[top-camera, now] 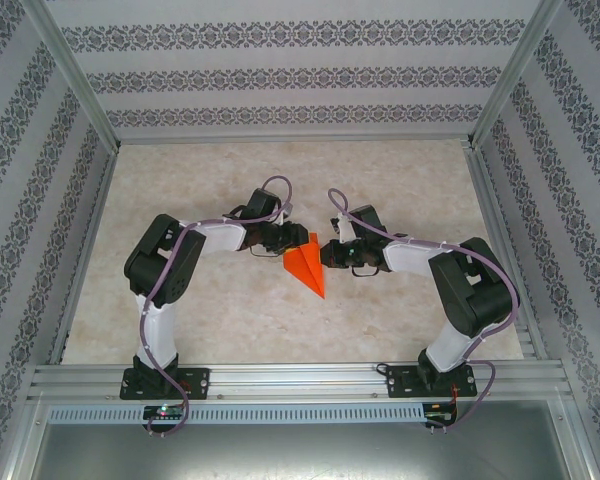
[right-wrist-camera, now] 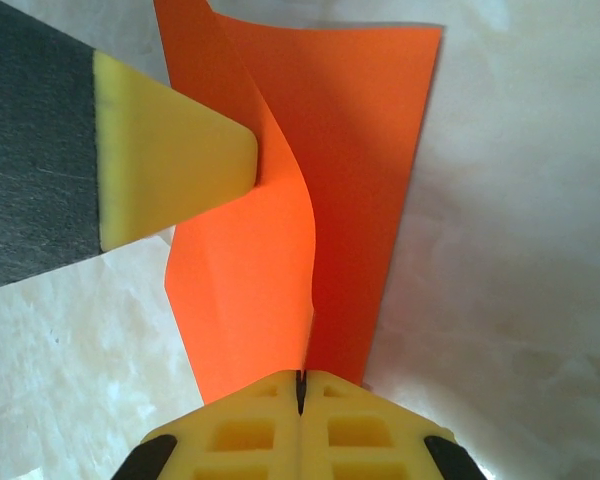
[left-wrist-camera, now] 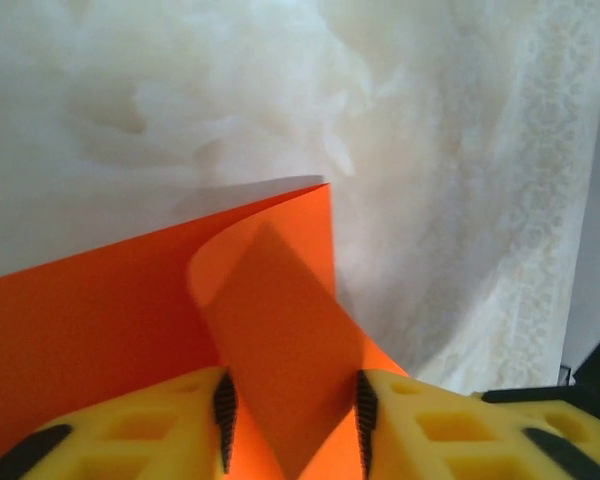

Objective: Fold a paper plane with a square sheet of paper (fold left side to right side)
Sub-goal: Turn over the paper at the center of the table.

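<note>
Orange, thin and matte, the sheet of paper is seen near the middle of a pale, marble-patterned table. It is folded into a shape that is broad at the far end and narrows to a sharp tip toward the near edge. It is flanked by two white-and-black arms, with the left claw at its left edge and the right claw at its right. Both claws are moulded in yellow plastic with square hollows.

In the left wrist view, a loose flap of the paper is curled up in a smooth roll — it stands between the left claw's dark ribbed pads, whose jaws are set apart. The flap is not yet squeezed. In the right wrist view, the right claw's jaws are pressed together, with a raised crease of the paper pinched in their seam. A blunt yellow finger of the left claw is laid against that ridge. The walls are papered in grey damask bands and framed by aluminium rails.
</note>
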